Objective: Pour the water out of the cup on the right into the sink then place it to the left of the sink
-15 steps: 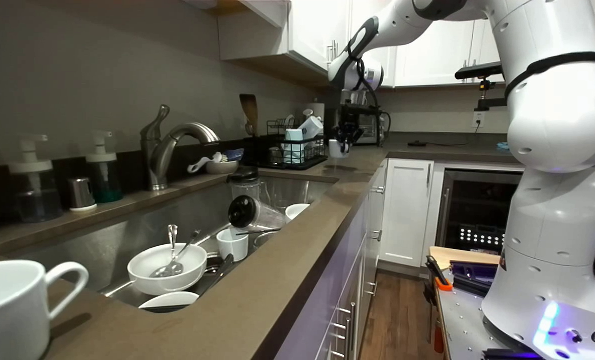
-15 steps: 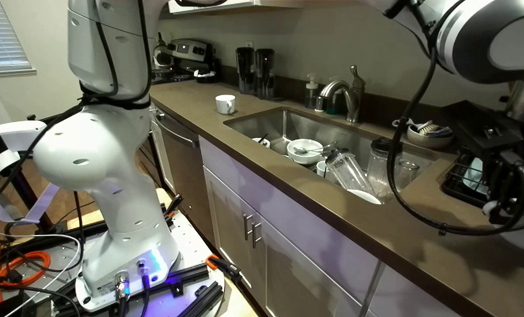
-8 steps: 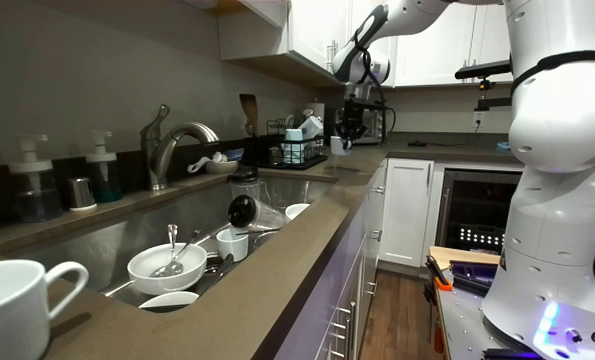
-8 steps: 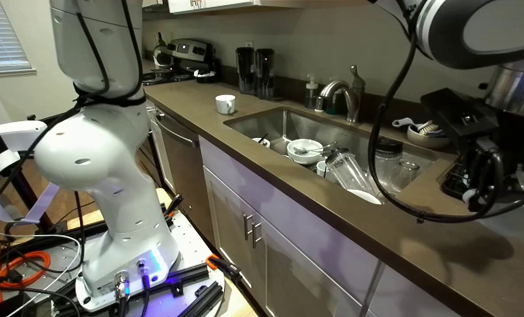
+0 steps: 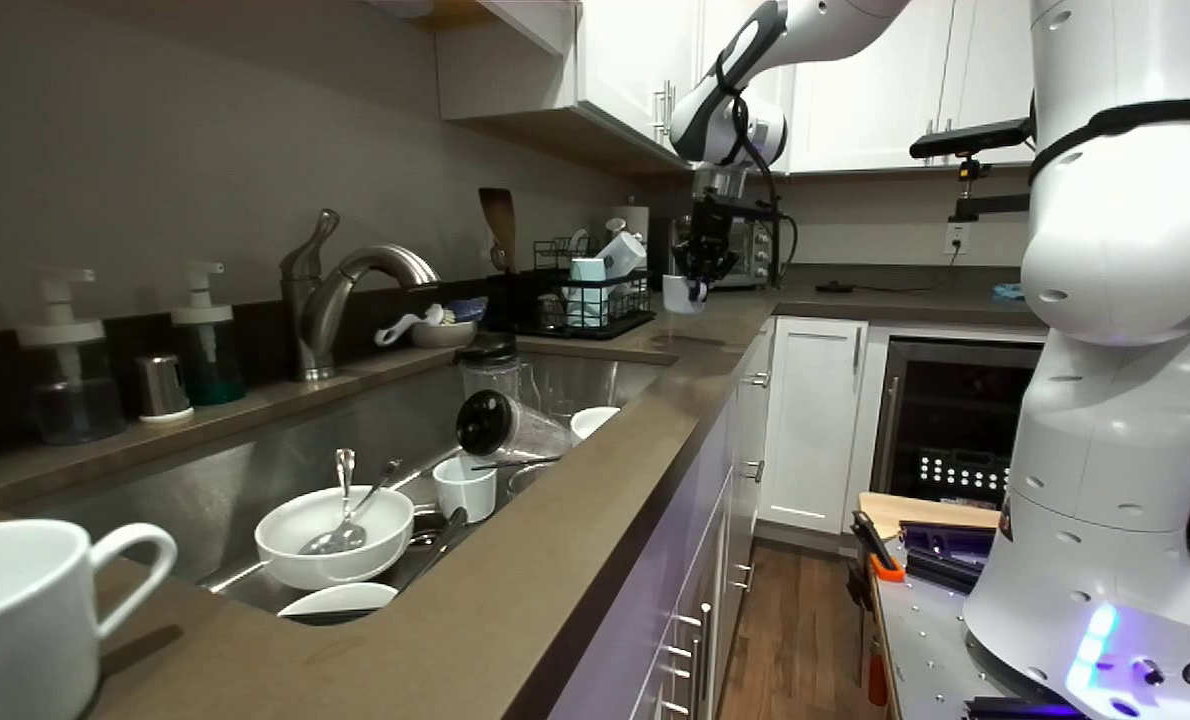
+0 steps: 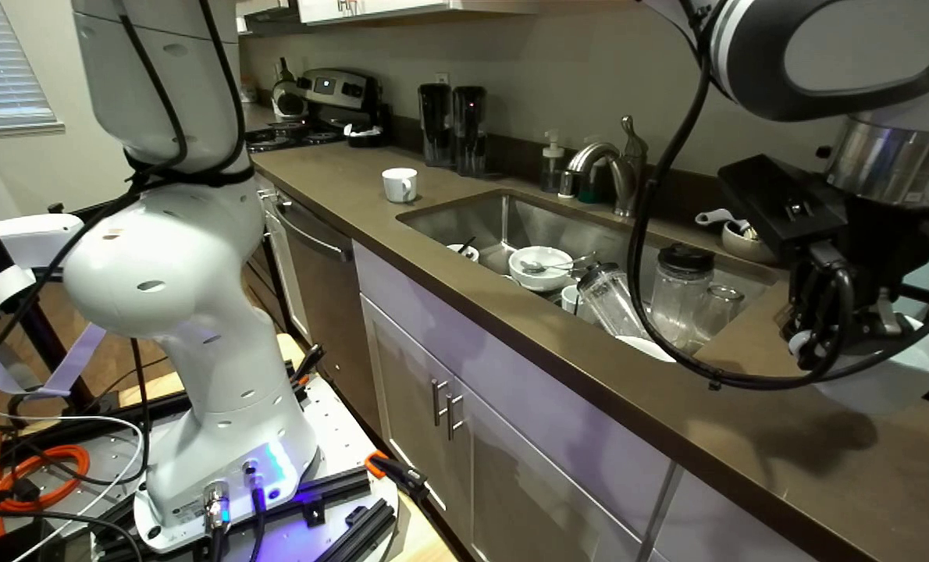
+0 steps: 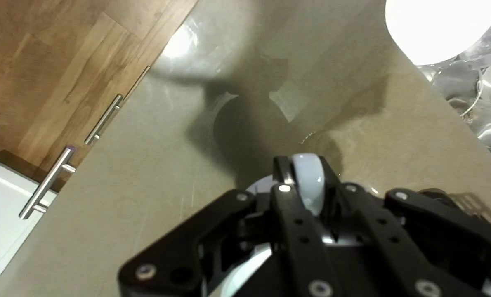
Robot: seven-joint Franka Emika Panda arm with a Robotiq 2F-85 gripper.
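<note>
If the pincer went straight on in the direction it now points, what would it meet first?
Probably the counter beside the sink: the pincer points down at it, and the held cup would likely touch it first. The height is unclear.

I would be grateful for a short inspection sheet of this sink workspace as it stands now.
Surface: grey-brown countertop; glare and faint marks in the wrist view, wetness uncertain.
Job's things: white cup held above the countertop, not over the sink; its contents are unclear.
Clutter: in the sink, a white bowl holding utensils and a tipped, black-lidded jar; another white mug stands past the sink's opposite end.
Grippers: one gripper, shut on the cup's handle.
Cables: black cable loops across the gripper and cup in an exterior view; orange cable coiled near the robot's base.
Surroundings: faucet, pump bottles and a loaded dish rack.
</note>
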